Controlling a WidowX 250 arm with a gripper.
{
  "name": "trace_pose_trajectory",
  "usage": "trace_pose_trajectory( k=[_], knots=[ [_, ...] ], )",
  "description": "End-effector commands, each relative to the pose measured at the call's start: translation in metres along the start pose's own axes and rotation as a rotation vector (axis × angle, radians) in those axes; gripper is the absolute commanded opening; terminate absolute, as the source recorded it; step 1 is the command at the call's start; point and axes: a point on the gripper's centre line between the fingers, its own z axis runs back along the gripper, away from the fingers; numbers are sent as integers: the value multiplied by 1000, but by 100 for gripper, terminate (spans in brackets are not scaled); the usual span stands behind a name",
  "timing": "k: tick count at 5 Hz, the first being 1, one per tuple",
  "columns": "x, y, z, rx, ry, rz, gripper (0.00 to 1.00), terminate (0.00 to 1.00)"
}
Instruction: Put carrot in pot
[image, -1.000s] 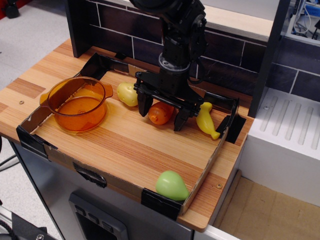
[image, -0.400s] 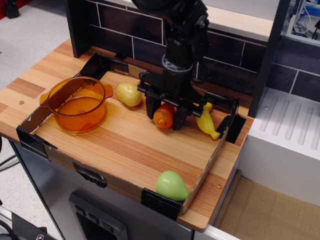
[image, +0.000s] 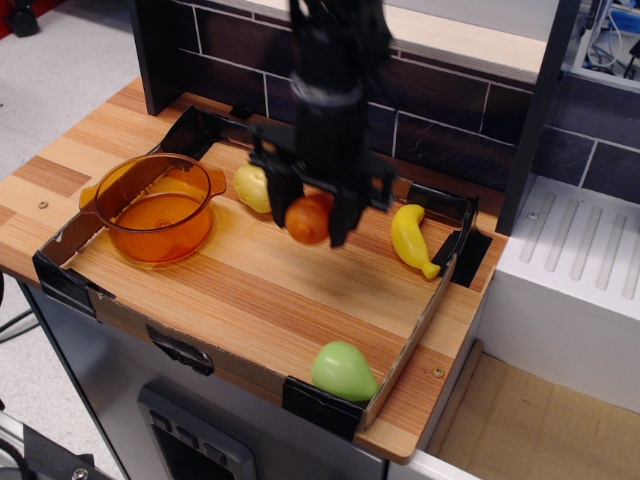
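We now have the carrot (image: 308, 219) pinched in our gripper (image: 309, 222), lifted off the board and shifted left since a moment ago; the pot (image: 154, 207) waits empty farther left.

The gripper (image: 310, 215) hangs over the middle of the wooden counter (image: 250, 290), its black jaws closed on the carrot (image: 308, 219), which sits clear of the wood with a soft shadow beneath it. The arm is motion-blurred. The pot (image: 155, 208) stands on the counter to the left of the carrot, well apart from it, upright and with nothing visible inside. A yellow-green round fruit (image: 253, 187) lies just behind and left of the carrot, between it and the pot. A yellow banana (image: 411, 239) lies to the right of the carrot, near the counter's cardboard rim (image: 415, 325). A green pear-like fruit (image: 343, 371) rests well in front of the carrot, against the front rim.
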Motion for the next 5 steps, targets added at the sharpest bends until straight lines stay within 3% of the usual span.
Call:
trace_pose_trajectory(
  k=[1,2,4,5],
  knots=[
    [-11,55,46,-14,-156,96,0,0],
    [-9,91,45,21,-207,177,0,0],
    [-2,129,25,79,-196,245,0,0],
    [-2,130,17,97,-195,257,100,0]
  ],
)
